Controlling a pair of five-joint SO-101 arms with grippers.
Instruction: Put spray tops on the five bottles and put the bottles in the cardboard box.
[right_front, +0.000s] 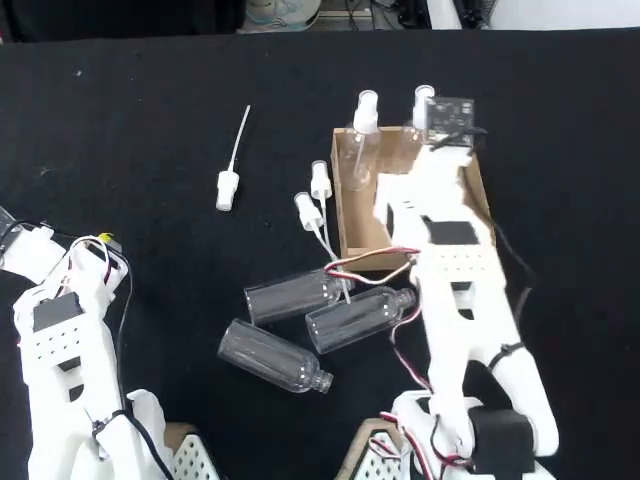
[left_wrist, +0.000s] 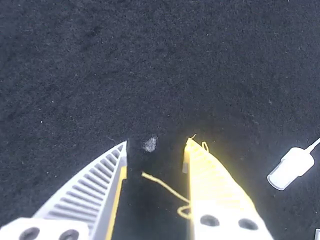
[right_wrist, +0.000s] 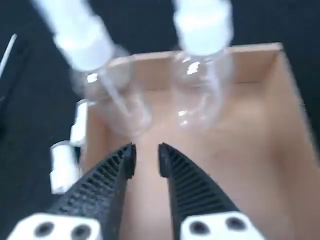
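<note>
Cloth, plastic, cardboard
The table (right_front: 150, 100) is covered in matt black cloth; bottles (right_front: 275, 357) are moulded in clear glossy plastic, spray tops (right_front: 228, 189) in smooth white plastic, the box (right_front: 360, 228) in matt brown cardboard.

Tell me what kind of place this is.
Probably a robotics lab or hobby workbench: two white plastic robot arms with exposed red wiring, a table covered in black cloth, and clear plastic bottles laid out beside a brown cardboard box.

box (right_front: 341, 205) tan | bottles (right_front: 290, 296) clear | spray tops (right_front: 228, 188) white | table (right_front: 120, 120) black, seemingly speckled
</note>
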